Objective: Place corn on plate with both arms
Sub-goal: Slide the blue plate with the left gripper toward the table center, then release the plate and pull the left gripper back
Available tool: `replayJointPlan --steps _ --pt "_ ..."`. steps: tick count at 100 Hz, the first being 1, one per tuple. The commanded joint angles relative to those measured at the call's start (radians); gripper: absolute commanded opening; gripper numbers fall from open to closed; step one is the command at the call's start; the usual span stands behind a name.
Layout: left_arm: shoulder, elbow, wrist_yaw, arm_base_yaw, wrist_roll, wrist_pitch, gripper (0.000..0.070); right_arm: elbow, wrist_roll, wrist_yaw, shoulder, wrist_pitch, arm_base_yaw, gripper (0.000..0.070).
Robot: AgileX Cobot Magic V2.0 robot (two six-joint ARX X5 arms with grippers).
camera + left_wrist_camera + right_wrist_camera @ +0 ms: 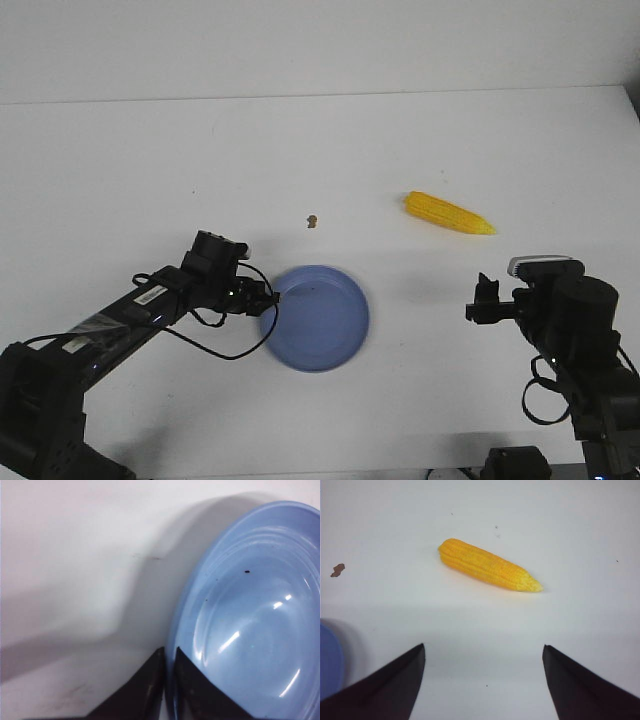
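The periwinkle-blue plate point(322, 322) lies on the white table near the middle front. My left gripper point(272, 298) is at its left rim, shut on the rim; in the left wrist view the two black fingers pinch the rim of the plate point(250, 605), left gripper point(169, 652). The yellow corn point(448, 212) lies on the table behind and to the right of the plate. My right gripper point(482, 300) hovers in front of the corn, apart from it. In the right wrist view the corn point(487, 571) lies ahead of the wide-open right gripper point(484, 650), which holds nothing.
A tiny brown speck point(313, 220) sits on the table behind the plate, speck point(337, 570) left of the corn. An edge of the plate point(327, 660) shows beside the right gripper's finger. The table's far edge meets a white wall.
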Motion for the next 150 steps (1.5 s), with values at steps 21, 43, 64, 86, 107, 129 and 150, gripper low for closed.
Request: replayJointPlan --steps 21,43,64,86,107,129,150 --pt "0.040 0.006 -0.004 -0.010 0.005 -0.011 0.0369 0.018 -0.002 0.000 0.003 0.010 0.002 0.0495" --pt "0.036 0.006 -0.004 -0.010 0.007 -0.010 0.0697 0.018 -0.002 0.000 0.003 0.010 0.002 0.0495" --pt "-0.044 0.007 -0.012 0.010 0.035 -0.011 0.0700 0.018 -0.002 0.000 0.003 0.009 0.002 0.0495" --pt "-0.224 0.007 -0.133 0.082 0.129 -0.041 0.0700 0.018 -0.002 0.000 0.003 0.009 0.002 0.0495" --pt "-0.364 0.007 -0.261 0.190 0.295 -0.124 0.0700 0.018 -0.002 0.000 0.003 0.010 0.002 0.0495" --pt "-0.490 0.007 -0.376 0.295 0.364 -0.215 0.0700 0.018 -0.002 0.000 0.003 0.010 0.002 0.0495" --pt "-0.578 0.007 -0.401 0.366 0.378 -0.258 0.0700 0.018 -0.002 0.000 0.003 0.014 0.002 0.0495"
